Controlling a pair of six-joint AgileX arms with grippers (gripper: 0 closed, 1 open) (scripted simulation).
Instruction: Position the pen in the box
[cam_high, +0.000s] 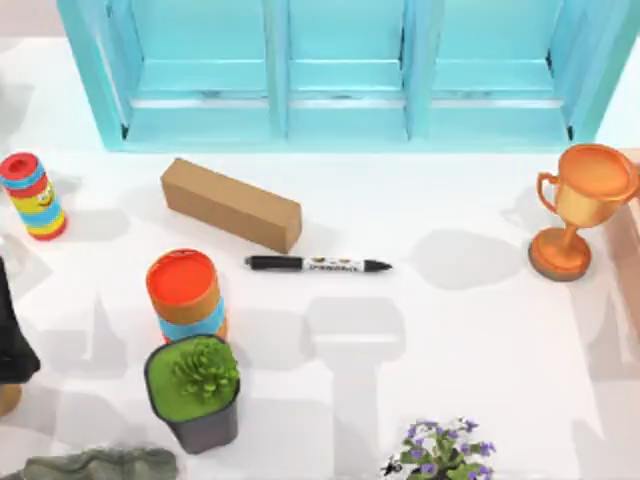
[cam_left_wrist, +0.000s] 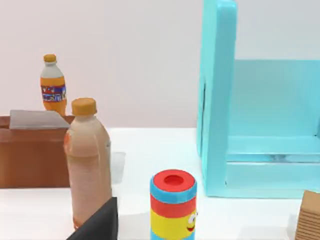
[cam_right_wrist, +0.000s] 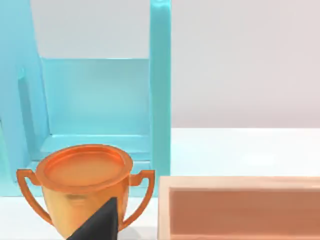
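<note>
The pen (cam_high: 318, 264), slim and black with a white label band, lies flat near the table's middle, its tip pointing right. The box (cam_right_wrist: 240, 182) is an open tan wooden tray; in the top view only a strip of it (cam_high: 630, 240) shows at the right edge, just right of the trophy. My left arm (cam_high: 10, 340) is a dark shape parked at the left edge, far from the pen. A dark part of my left gripper (cam_left_wrist: 100, 225) shows in the left wrist view. A like dark part of my right gripper (cam_right_wrist: 100, 222) sits in front of the trophy and next to the box.
A tan block (cam_high: 232, 204) lies just behind the pen's left end. An orange-topped can (cam_high: 185, 295) and a potted succulent (cam_high: 195, 390) stand front left, and a striped can (cam_high: 33, 195) far left. An orange trophy (cam_high: 580, 205) is right, a turquoise shelf (cam_high: 340, 120) behind, flowers (cam_high: 440, 455) in front.
</note>
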